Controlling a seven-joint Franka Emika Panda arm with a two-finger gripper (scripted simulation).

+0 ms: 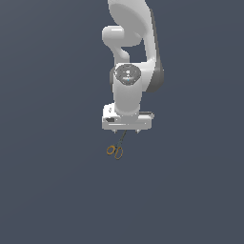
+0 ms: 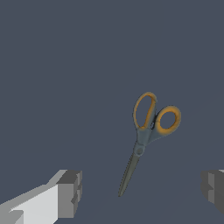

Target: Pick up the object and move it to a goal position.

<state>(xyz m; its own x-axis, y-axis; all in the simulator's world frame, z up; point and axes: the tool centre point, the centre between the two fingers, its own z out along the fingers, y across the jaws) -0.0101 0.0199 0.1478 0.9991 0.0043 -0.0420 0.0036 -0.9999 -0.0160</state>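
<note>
The scissors (image 1: 116, 148) are tiny, with two orange-yellow ring handles and thin dark blades. They lie flat on the plain dark grey surface, just below the hand in the exterior view. My gripper (image 1: 127, 130) points down above the blade end. In the wrist view the scissors (image 2: 146, 131) lie whole and free, with the blade tip reaching into the gap between my two fingertips (image 2: 70, 192). The gripper (image 2: 142, 192) is open wide and holds nothing. The ring handles lie outside the gap.
A plain dark grey surface (image 1: 52, 190) fills both views. The white arm (image 1: 131, 43) rises behind the hand. No other object shows.
</note>
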